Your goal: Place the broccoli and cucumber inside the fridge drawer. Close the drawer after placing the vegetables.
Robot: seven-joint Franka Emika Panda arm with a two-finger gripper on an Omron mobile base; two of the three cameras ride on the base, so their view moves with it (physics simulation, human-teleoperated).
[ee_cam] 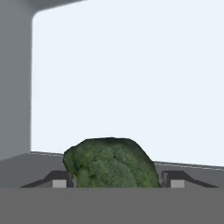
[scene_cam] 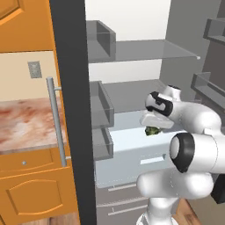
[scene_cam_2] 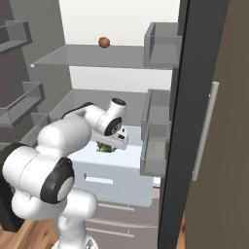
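Note:
The broccoli (ee_cam: pixel 111 164), a dark green bumpy head, sits between my gripper's (ee_cam: pixel 116 180) two finger tips, and the gripper is shut on it. In the left base view the broccoli (scene_cam: pixel 152 130) hangs under the hand, with the gripper (scene_cam: pixel 153 128) pointing down over the pulled-out fridge drawer (scene_cam: pixel 125 149). From the right base view, the broccoli (scene_cam_2: pixel 103 147) and gripper (scene_cam_2: pixel 105 144) are above the drawer's (scene_cam_2: pixel 119 172) pale interior. Beyond the broccoli, the hand view looks into the drawer's light floor (ee_cam: pixel 131 78). The cucumber is out of view.
The open fridge door (scene_cam: pixel 68 110) with its bar handle (scene_cam: pixel 55 125) and door bins (scene_cam: pixel 103 107) stands at the left. A second door (scene_cam_2: pixel 194 126) with bins (scene_cam_2: pixel 155 131) flanks the right. A brown round item (scene_cam_2: pixel 103 42) lies on the upper glass shelf. Darker drawer fronts (scene_cam: pixel 118 197) sit below.

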